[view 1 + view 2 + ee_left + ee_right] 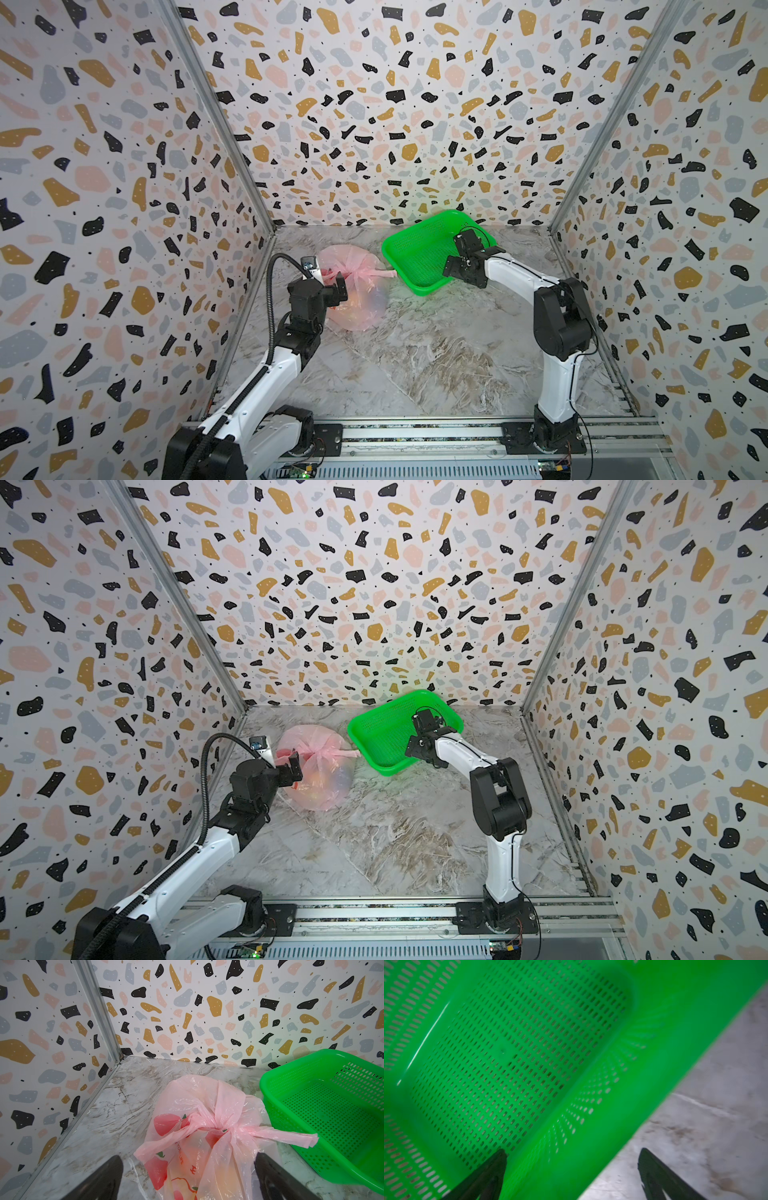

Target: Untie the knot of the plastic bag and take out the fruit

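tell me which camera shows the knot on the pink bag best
Left wrist view: the knot is close, unblocked. Both top views show it tiny. Right wrist view misses it, facing the green basket.

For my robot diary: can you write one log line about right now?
knot: tied | plastic bag: closed | left fingers: open, near knot | right fingers: open, astride green basket rim

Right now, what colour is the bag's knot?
The knot is pale translucent pink, like the bag. It shows best in the left wrist view.
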{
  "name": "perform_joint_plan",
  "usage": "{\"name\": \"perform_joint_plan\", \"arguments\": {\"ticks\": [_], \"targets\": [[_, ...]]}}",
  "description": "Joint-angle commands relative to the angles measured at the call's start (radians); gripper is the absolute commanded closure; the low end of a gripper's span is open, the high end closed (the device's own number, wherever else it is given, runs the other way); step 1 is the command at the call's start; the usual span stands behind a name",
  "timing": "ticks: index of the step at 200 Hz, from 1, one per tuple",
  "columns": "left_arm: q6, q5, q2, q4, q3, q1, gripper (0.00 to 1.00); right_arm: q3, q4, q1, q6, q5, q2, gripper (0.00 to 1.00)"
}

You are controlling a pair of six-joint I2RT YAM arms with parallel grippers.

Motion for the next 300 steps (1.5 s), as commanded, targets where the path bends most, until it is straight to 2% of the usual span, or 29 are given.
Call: {"name": "perform_joint_plan", "arguments": {"ticks": [1, 40, 68, 88, 106, 137, 157, 214, 300], "targets": [[-0.014, 0.007, -0.011, 0.028, 0.025, -0.008, 0.0, -0.068, -0.03, -0.078, -0.076, 0.013, -0.082, 0.0], [-0.02, 0.008, -0.016, 0.027, 0.022, -0.011, 0.01, -0.163, -0.018, -0.226, -0.136, 0.029, -0.154, 0.0], [-0.016, 0.005, -0.019, 0.019, 0.021, -0.011, 0.0, -0.139, -0.039, -0.3, -0.186, 0.059, -0.16, 0.01], [-0.017, 0.007, -0.019, 0.019, 0.019, -0.013, 0.0, -0.085, -0.075, -0.305, -0.226, 0.05, -0.161, 0.01], [-0.018, 0.007, -0.021, 0.016, 0.02, -0.014, 0.0, -0.032, -0.119, -0.268, -0.255, 0.046, -0.173, 0.01], [-0.021, 0.008, -0.021, 0.01, 0.026, -0.016, 0.01, 0.043, -0.188, -0.143, -0.273, 0.129, -0.21, 0.01], [-0.021, 0.014, -0.02, 0.01, 0.028, -0.019, 0.0, 0.075, -0.197, -0.067, -0.267, 0.139, -0.208, 0.01], [-0.034, 0.021, -0.019, 0.013, 0.023, -0.026, 0.01, 0.248, -0.156, 0.152, -0.225, 0.158, -0.03, 0.0], [-0.023, 0.008, -0.036, 0.002, 0.015, -0.027, 0.01, 0.362, -0.1, 0.184, -0.247, 0.159, 0.186, 0.02]]}}
